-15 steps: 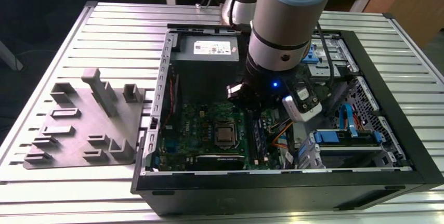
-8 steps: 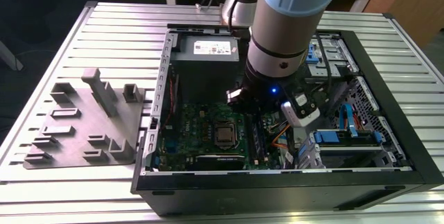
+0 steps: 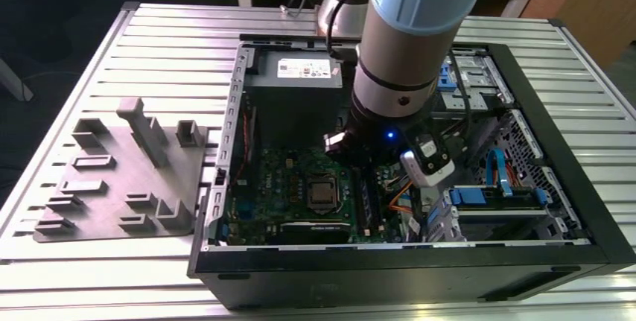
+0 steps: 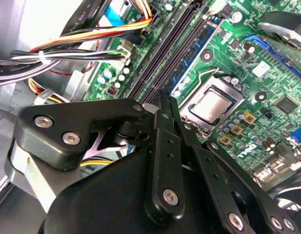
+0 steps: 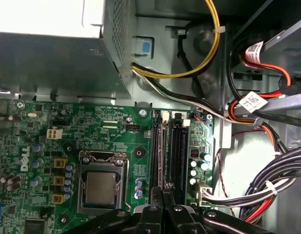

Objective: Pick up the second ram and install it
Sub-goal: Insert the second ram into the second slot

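My gripper [image 5: 167, 189] is down inside the open computer case [image 3: 556, 246], over the memory slots of the green motherboard [image 5: 92, 126]. Its fingertips [image 4: 162, 97] are drawn together on a long thin dark stick seen edge-on, the second ram [image 5: 163, 151]. The stick lies along the slot line beside the processor socket [image 5: 99, 187]. How deep it sits in the slot is hidden. A parallel black slot [image 5: 178, 151] runs next to it. In the exterior view the arm [image 3: 398, 75] covers the gripper.
The grey power-supply box [image 3: 298, 75] stands close behind the slots. Bundles of black, white and coloured cables [image 5: 267, 190] hang beside them, and a yellow one [image 5: 209, 53] loops above. A grey tray with upright blocks [image 3: 119, 179] lies on the slatted table [image 3: 59, 75] at the exterior view's left.
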{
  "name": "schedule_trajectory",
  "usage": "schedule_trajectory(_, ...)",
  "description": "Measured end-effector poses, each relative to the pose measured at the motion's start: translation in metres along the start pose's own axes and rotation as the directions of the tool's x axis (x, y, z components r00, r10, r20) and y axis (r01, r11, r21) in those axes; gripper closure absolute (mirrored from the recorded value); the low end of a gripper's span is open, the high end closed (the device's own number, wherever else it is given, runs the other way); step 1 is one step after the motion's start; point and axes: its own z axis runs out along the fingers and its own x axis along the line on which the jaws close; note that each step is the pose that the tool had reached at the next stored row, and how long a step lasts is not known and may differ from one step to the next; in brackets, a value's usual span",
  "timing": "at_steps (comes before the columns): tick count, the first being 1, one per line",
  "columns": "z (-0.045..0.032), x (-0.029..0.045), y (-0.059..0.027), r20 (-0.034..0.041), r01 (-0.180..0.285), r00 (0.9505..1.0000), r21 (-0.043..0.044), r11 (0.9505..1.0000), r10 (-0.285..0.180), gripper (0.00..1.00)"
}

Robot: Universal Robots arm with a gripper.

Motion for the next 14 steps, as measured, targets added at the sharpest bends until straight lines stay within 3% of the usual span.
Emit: schedule_trajectory(14,0.0063,0.0012,-0.0003,0.0002,0.000,1.0000,-0.0004,1.0000,0.000,0.92)
